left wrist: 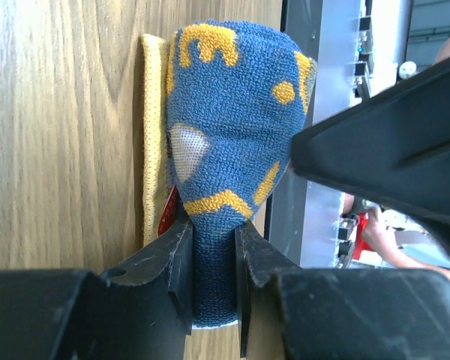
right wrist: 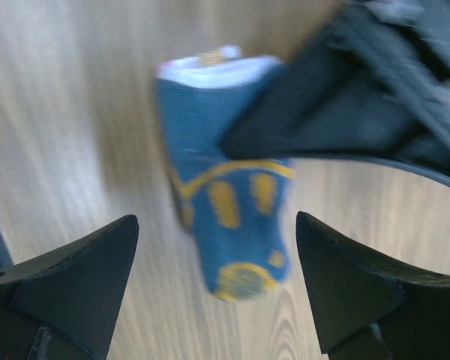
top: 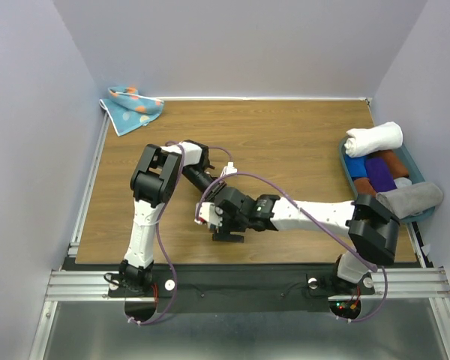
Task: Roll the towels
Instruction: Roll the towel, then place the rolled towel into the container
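- Left wrist: the left tool [left wrist: 214, 232] grips the near end of the navy-and-mustard towel [left wrist: 225, 112], which is already a roll on the table [left wrist: 60, 150]. Its long axis runs straight ahead of the tool.
- Right wrist: the right tool [right wrist: 216, 225] gapes open, and the roll's other end points between its jaws.
- Top: the dotted blue towel [top: 132, 107] lies unrolled, far from both tools, so it is left to do.

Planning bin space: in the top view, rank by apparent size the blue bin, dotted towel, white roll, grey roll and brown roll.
1. blue bin
2. dotted towel, grey roll and white roll: too alike to rank
3. brown roll, only partly showing
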`<state>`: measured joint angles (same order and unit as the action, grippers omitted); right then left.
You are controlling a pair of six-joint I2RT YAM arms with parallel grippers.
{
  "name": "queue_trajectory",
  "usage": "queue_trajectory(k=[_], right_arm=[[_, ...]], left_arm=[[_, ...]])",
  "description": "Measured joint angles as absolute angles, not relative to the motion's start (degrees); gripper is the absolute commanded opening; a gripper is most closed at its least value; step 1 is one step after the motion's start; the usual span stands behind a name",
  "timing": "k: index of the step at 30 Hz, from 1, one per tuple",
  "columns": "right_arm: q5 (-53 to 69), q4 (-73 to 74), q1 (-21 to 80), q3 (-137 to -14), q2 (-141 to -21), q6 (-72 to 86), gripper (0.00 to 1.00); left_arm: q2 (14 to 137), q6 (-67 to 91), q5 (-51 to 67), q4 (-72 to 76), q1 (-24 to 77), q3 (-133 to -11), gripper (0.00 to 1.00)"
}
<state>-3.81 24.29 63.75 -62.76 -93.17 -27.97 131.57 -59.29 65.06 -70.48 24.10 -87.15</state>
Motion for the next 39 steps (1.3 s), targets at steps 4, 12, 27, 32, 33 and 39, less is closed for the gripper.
queue_trajectory(k=[4,12,27,32,33,39], right_arm=[[-6.48,21.15,66.02,-59.86,-94.24,-29.39,0.9],[-12.38,11.46,66.81,-56.1,-98.17,-33.01,0.68],[-12.53,0.84,65.98,-51.83,-98.61,-34.48,0.01],[-7.51,0.43,62.08,-51.66,-97.34,-32.21,0.01],[-6.7,0.91,61.34,-51.66,-96.99,-31.75,0.01],[0.62,7.7,55.11,-51.96,-94.24,-27.57,0.01]], left_arm=[[131.94,-59.09,65.41,-70.72,23.79,-87.18,0.07],[132.31,-59.07,65.41,-70.61,23.24,-87.48,0.08],[129.93,-59.57,62.13,-69.73,21.78,-87.81,0.43],[124.79,-59.96,57.76,-67.35,19.0,-88.14,0.51],[124.03,-60.01,56.82,-67.05,18.22,-88.4,0.53],[117.93,-60.9,49.1,-63.46,10.07,-89.97,0.78]])
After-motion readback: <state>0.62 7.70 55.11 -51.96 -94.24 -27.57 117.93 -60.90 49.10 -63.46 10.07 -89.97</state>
